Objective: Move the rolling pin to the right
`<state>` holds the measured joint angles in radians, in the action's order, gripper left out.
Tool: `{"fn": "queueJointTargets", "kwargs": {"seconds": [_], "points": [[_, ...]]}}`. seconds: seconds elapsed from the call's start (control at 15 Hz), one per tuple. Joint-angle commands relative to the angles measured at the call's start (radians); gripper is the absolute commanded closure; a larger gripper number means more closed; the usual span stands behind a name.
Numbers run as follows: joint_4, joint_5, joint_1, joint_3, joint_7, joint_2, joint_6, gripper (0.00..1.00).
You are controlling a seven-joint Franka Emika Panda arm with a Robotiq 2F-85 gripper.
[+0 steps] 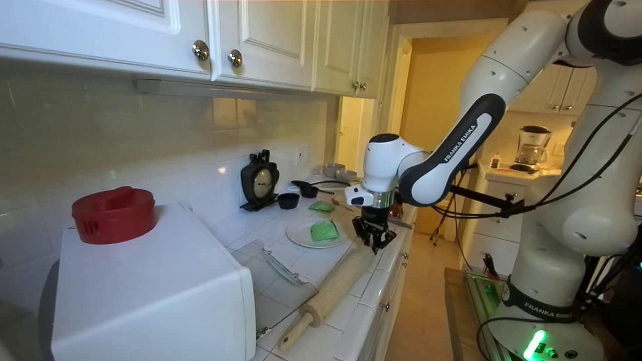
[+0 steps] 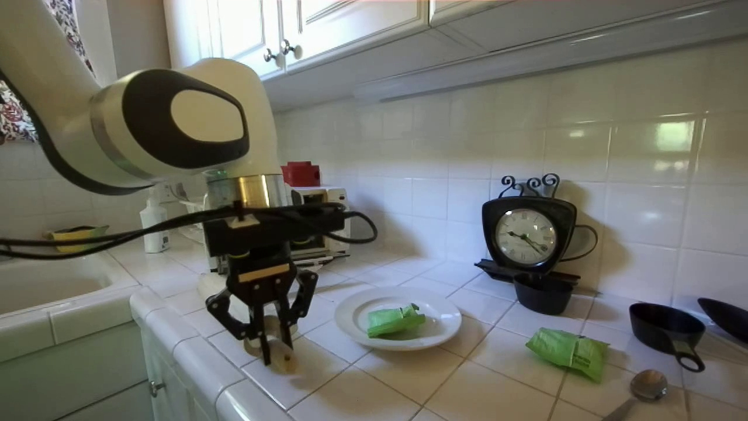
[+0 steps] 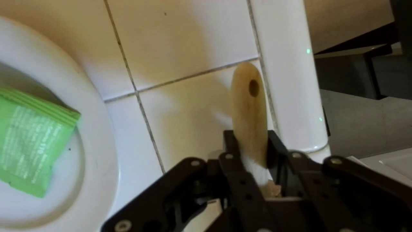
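The rolling pin (image 1: 341, 283) is a long pale wooden cylinder lying along the counter's front edge, between the plate and the edge. Its near handle points toward the camera in that exterior view. My gripper (image 1: 375, 248) is at its far end. In the wrist view, the gripper (image 3: 251, 141) has both finger pads against the sides of the handle of the rolling pin (image 3: 249, 103), with the rounded tip sticking out beyond them. In an exterior view the gripper (image 2: 276, 354) points down around the handle and hides most of the pin. I cannot tell whether this end is raised.
A white plate (image 1: 297, 239) with a green packet (image 1: 325, 230) stands beside the pin. A clear glass piece (image 1: 276, 291) lies by the white appliance (image 1: 150, 291). A clock (image 2: 526, 234), black cup (image 2: 543, 293), second green packet (image 2: 570, 352) and spoon (image 2: 647, 386) are farther along.
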<state>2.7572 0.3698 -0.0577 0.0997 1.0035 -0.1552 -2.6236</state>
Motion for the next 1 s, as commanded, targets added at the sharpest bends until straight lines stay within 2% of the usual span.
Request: {"fn": "queueJointTargets", "kwargs": {"seconds": [0.0, 0.93], "points": [[-0.002, -0.015, -0.037, 0.042, 0.019, -0.089, 0.049, 0.94], [-0.010, -0.022, -0.103, 0.123, 0.026, -0.176, 0.148, 0.94]]}}
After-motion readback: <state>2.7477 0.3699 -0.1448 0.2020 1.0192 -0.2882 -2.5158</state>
